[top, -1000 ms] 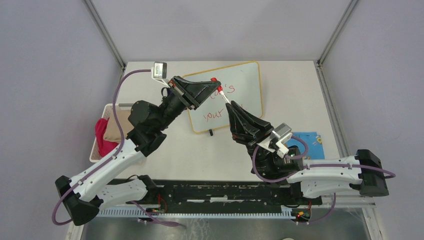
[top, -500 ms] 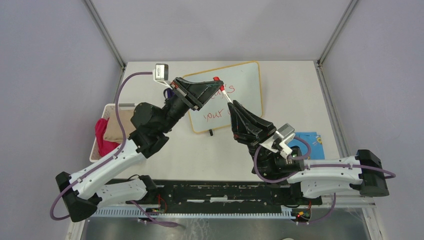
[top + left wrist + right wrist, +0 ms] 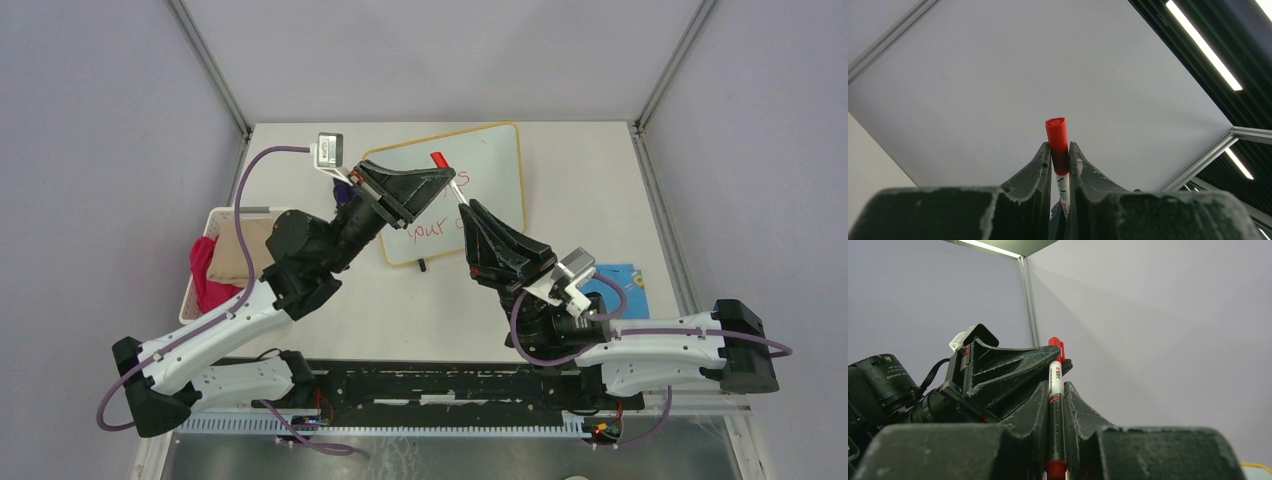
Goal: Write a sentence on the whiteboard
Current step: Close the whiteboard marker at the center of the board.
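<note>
The whiteboard (image 3: 497, 170) lies at the back middle of the table. The red sentence (image 3: 431, 229) shows "your" and part of the line above; the rest is hidden under both grippers. My left gripper (image 3: 448, 176) is shut on the red cap end (image 3: 1056, 131) of a white marker. My right gripper (image 3: 466, 207) is shut on the marker's barrel (image 3: 1055, 390). Both hold the marker tilted above the board. In the right wrist view the left gripper (image 3: 1060, 359) sits just beyond my fingers, round the marker's cap (image 3: 1055, 345).
A white basket (image 3: 213, 217) with pink and tan cloths stands at the table's left edge. A blue patterned cloth (image 3: 622, 281) lies at the right, beside the right arm. One black foot (image 3: 424, 265) of the board sticks out at its near edge.
My left arm has moved slightly right over the board, hiding more of the upper line. The marker's red cap end has moved slightly right. The right gripper has barely moved.
</note>
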Tool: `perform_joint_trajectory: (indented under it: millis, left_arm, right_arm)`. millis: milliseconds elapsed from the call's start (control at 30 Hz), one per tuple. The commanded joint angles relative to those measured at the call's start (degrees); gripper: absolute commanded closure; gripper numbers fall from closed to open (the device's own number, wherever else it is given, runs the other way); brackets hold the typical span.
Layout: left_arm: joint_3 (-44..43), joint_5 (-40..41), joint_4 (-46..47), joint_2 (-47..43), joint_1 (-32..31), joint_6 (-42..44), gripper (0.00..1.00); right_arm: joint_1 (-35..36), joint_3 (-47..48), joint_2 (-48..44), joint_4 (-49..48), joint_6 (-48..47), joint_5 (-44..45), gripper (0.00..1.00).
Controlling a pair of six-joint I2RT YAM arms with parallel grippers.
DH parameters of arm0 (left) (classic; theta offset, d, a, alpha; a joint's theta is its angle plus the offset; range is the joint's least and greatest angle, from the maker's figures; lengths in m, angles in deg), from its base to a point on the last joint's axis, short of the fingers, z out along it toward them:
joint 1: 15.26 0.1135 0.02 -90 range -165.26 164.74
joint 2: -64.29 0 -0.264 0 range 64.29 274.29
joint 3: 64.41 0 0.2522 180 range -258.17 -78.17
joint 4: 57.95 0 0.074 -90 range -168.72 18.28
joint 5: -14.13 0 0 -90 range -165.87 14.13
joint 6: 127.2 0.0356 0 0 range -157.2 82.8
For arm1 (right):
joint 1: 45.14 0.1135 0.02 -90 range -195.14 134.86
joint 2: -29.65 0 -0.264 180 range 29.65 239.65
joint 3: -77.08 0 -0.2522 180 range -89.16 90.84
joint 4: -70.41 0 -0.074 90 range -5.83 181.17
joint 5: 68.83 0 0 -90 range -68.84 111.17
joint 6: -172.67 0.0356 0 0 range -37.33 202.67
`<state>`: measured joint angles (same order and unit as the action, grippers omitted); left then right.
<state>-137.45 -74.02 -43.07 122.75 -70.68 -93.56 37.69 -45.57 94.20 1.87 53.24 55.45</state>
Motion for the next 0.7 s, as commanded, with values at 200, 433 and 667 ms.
perform_joint_trajectory:
  millis: [200,433,667]
  left_arm:
    - [0.9,-13.9,-9.9,1.1,-7.5,5.6,0.97]
    - [0.8,-6.3,-12.8,-3.1,-7.4,7.8,0.2]
    - [-4.5,-2.0,-18.3,-4.2,-4.5,10.8,0.09]
  right_arm:
    - [-1.9,3.4,1.3,3.0,-0.2,0.7,1.0]
    - [-1.9,3.3,0.4,4.1,0.7,0.0,1.0]
    - [-1.9,2.4,-1.4,6.7,3.1,-2.3,1.0]
